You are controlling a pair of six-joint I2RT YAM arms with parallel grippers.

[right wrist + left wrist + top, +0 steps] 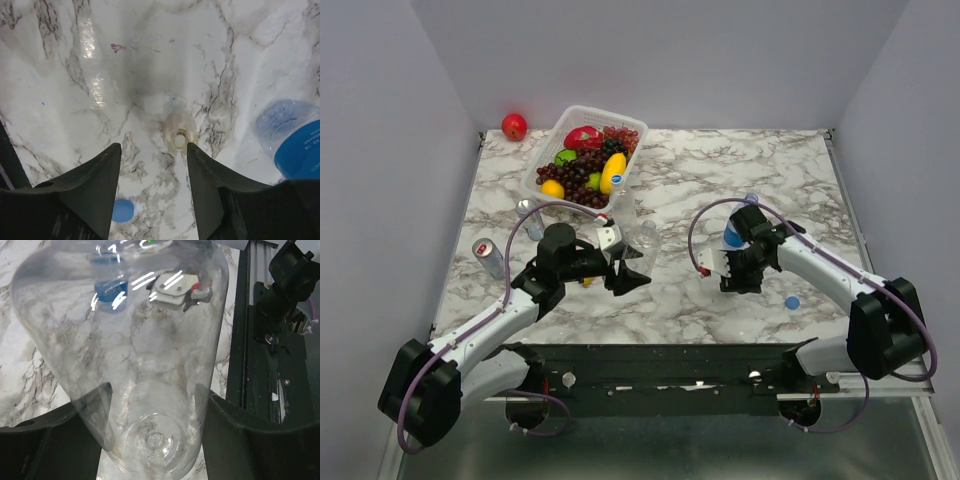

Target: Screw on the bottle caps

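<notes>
Marble-patterned tabletop [720, 170] — blue cap [792, 302] lying on it — grey walls [670, 60] around.

A colourless bottle [150, 350] is pinched in the left claw [152, 390], its base showing through the clear wall. A second colourless bottle [529, 220] stands just behind the held one on the marble tabletop [720, 160]. The blue-tinted bottle [292, 145], blue-labelled, stands right of centre. A pale cap [180, 134] lies just beside it, and a plain blue cap [792, 302] lies nearer the front edge.
</notes>
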